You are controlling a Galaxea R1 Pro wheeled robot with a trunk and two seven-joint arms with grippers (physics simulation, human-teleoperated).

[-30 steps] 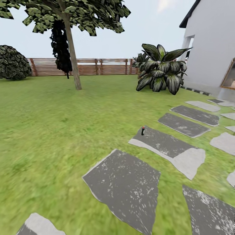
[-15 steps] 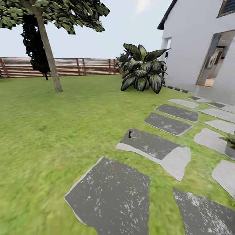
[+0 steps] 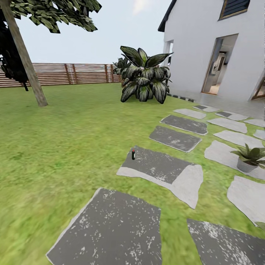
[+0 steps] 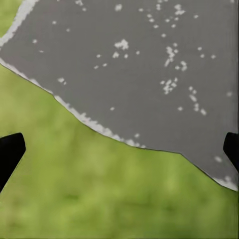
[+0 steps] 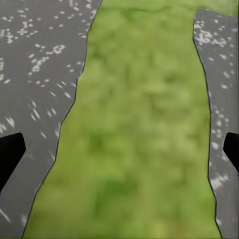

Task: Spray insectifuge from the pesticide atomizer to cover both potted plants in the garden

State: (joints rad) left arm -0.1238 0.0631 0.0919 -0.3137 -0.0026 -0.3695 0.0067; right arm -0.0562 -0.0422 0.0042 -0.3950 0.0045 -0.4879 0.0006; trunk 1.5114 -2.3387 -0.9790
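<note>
View swung right, potted plant (image 3: pixel 248 159) revealed, left claw (image 4: pixel 119 149) and right claw (image 5: pixel 119 149) wide, empty

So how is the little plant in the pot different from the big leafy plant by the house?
The potted plant is small and plain green, sitting in a grey pot on a stepping stone. The big plant is much larger, dark with pale stripes, standing on grass by the house. Both have pointed leaves.

Around me, green lawn (image 3: pixel 66 140) with grey stepping stones (image 3: pixel 162 169), a brown slatted fence (image 3: pixel 73 73), a white house (image 3: pixel 206 48) under pale sky.
</note>
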